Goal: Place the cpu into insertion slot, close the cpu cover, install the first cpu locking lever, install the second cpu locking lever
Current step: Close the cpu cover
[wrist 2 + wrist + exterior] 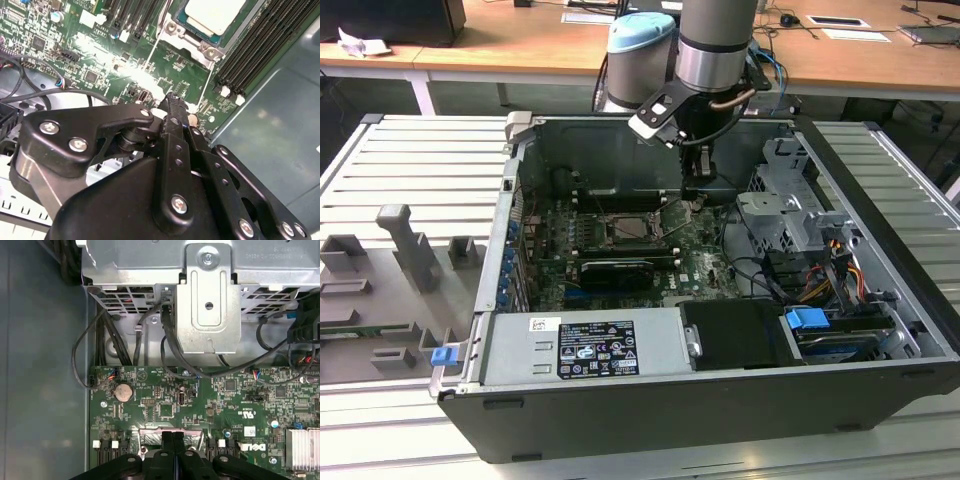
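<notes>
Already the cpu (214, 12) sat in the insertion slot (186, 36) of the green motherboard (170, 65). Near it the tool (172, 100) hung over the board, its fingers pressed together with nothing between them

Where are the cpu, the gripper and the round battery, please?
cpu (215, 12), second wrist view, its pale metal top.
gripper (173, 436), first wrist view, between its fingertips.
round battery (122, 391), first wrist view, its face.

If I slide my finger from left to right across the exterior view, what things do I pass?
In the exterior view: grey plastic blocks → insertion slot on the green board → claw → silver metal cage.
</notes>
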